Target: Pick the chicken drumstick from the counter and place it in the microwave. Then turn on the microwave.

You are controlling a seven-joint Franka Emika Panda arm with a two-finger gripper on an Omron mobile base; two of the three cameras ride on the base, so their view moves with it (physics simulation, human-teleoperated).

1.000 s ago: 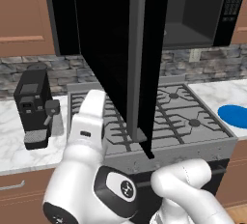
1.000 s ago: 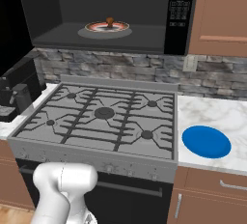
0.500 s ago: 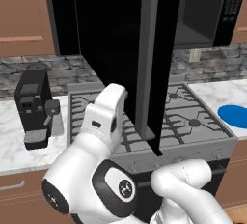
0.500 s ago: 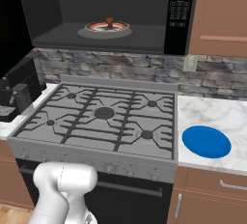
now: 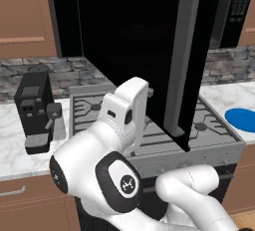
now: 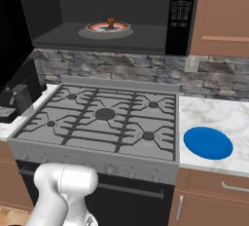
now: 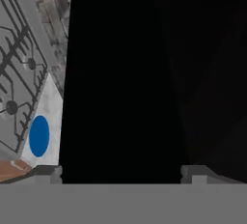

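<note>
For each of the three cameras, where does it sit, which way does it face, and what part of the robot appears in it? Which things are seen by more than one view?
Left base view: behind the arm's left, facing forward and down at the open microwave door, gas stove and coffee machine; white arm fills the lower frame.
Right base view: behind the arm's right, facing the microwave interior holding the drumstick on a plate; an arm link sits lower left.
Hand view: looks along the open end effector at the dark door.
Shared: stove, blue plate, counter.
</note>
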